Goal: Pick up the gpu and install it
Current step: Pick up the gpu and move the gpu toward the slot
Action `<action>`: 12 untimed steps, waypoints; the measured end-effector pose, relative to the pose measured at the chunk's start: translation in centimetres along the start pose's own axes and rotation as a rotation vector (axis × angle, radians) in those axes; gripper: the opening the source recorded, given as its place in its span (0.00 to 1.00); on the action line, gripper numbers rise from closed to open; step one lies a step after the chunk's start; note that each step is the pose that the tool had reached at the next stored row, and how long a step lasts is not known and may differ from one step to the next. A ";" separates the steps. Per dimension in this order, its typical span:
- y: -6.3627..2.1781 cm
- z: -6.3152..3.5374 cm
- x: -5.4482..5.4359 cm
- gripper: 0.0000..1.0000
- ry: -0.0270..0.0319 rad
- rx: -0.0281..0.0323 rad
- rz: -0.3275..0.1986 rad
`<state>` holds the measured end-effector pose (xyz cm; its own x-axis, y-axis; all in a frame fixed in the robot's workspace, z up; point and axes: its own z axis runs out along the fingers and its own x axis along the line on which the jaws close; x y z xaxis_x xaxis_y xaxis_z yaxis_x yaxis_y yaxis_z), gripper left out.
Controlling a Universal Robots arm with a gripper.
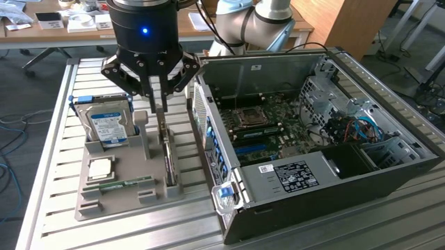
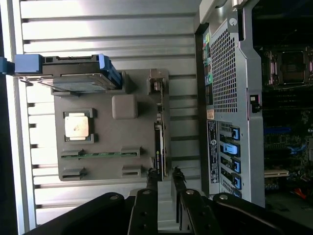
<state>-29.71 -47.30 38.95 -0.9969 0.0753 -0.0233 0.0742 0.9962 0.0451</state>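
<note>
You are working over a slotted aluminium table (image 1: 49, 208) carrying a grey fixture tray (image 1: 128, 200). At the exterior view's left, a hard drive (image 1: 106, 124) with a blue-white label is standing upright in the tray's back corner. In front of it a square processor chip (image 1: 101, 167) is lying flat in its pocket, and nearer the tray's front edge a narrow green memory stick (image 1: 126, 183) is sitting in its slot.

Moving right, the gpu (image 1: 169, 156) is standing on edge in the long slot along the tray's right side, just beside the computer case (image 1: 334, 172). Your gripper (image 1: 156, 107) is hanging above the card's nearer part. In the wrist view its fingers (image 2: 151, 177) are only slightly apart, one on either side of the card's thin edge, and you cannot tell whether either pad is touching it. The card is sitting in its slot, not lifted.

At the exterior view's right, the case is lying open, with its motherboard (image 1: 268, 122) facing up and coloured cables (image 1: 355, 127) bunching near the drive bays.
</note>
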 end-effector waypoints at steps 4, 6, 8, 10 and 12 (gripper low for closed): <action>0.00 0.00 0.0 0.35 0.0000 0.0001 0.000; 0.00 0.00 0.0 0.42 0.0000 0.0000 0.000; 0.00 0.00 0.0 0.42 0.0000 0.0000 0.000; 0.00 0.00 0.0 0.42 0.0000 0.0000 0.000; 0.00 0.02 0.0 0.42 0.0000 0.0000 0.000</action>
<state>-29.71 -47.30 38.93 -0.9969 0.0753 -0.0233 0.0742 0.9962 0.0451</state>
